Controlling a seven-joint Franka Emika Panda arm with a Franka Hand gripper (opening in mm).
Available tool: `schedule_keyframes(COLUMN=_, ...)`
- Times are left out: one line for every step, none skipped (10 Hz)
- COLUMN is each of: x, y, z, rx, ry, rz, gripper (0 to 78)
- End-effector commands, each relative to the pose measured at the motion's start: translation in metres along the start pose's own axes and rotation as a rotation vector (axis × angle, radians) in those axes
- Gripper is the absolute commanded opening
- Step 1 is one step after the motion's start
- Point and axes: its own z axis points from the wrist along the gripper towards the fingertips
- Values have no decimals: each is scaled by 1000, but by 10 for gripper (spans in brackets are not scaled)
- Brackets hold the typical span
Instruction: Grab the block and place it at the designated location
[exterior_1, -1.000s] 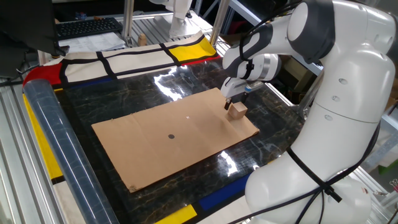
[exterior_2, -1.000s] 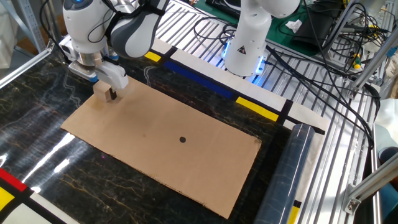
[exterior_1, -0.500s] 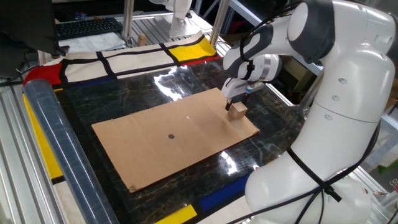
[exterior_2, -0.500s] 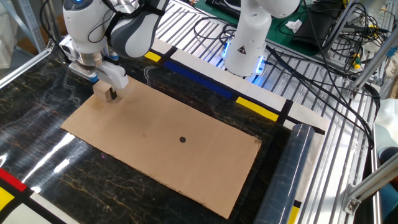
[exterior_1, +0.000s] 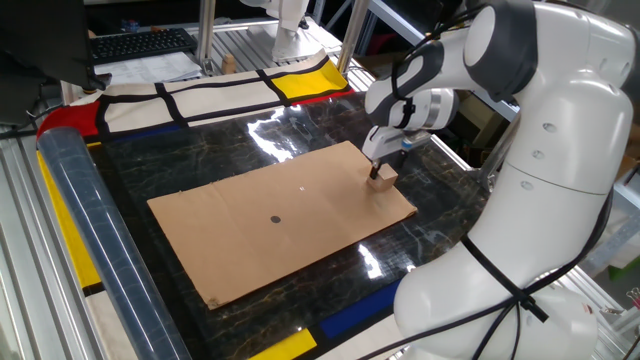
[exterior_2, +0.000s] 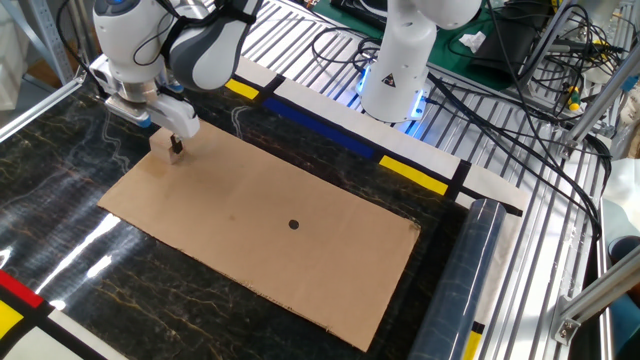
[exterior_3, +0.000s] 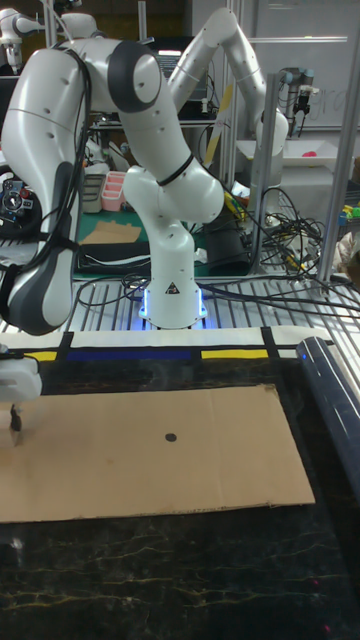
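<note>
You get bright, even overhead light; white glare streaks the glossy black worktop (exterior_1: 270, 135), the cardboard sheet (exterior_2: 260, 225) stays matte, and focus is sharp throughout.

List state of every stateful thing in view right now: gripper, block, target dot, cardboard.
gripper: lowered onto the block, fingers either side of it; closed or not, cannot tell.
block: upright on the cardboard near its corner, not lifted.
black dot: uncovered, nothing on it, far from the block.
cardboard sheet: lying flat on the dark table.
</note>
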Motion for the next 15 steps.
schedule_keyframes(x=0, y=0, z=2, rx=2, ry=-2, rz=-1, gripper=775)
schedule_keyframes(x=-2, y=4, z=2, rx=0, ry=-2, rz=-1, gripper=775)
schedule_keyframes(x=-4, y=6, z=1, rx=0, ry=-1, rz=1, gripper=775)
schedule_keyframes(x=-4, y=8, z=1, rx=-1, ry=2, rz=0, gripper=775)
schedule_keyframes(x=-5, y=9, z=2, rx=-1, ry=1, rz=-2, gripper=775)
schedule_keyframes(x=-5, y=9, z=2, rx=-1, ry=1, rz=-2, gripper=775)
schedule_keyframes(x=-5, y=10, z=4, rx=0, ry=1, rz=0, gripper=775)
schedule_keyframes(x=-4, y=10, z=7, rx=1, ry=1, rz=-2, gripper=775)
schedule_keyframes(x=-4, y=11, z=8, rx=1, ry=1, rz=-3, gripper=775)
schedule_keyframes(x=-4, y=11, z=9, rx=1, ry=2, rz=-10, gripper=775)
schedule_keyframes(x=-4, y=11, z=9, rx=3, ry=2, rz=-10, gripper=775)
schedule_keyframes(x=-4, y=11, z=9, rx=3, ry=2, rz=-10, gripper=775)
schedule_keyframes(x=-4, y=11, z=9, rx=5, ry=2, rz=-17, gripper=775)
schedule_keyframes(x=-4, y=10, z=9, rx=5, ry=0, rz=-23, gripper=775)
schedule_keyframes(x=-4, y=10, z=9, rx=5, ry=0, rz=-28, gripper=775)
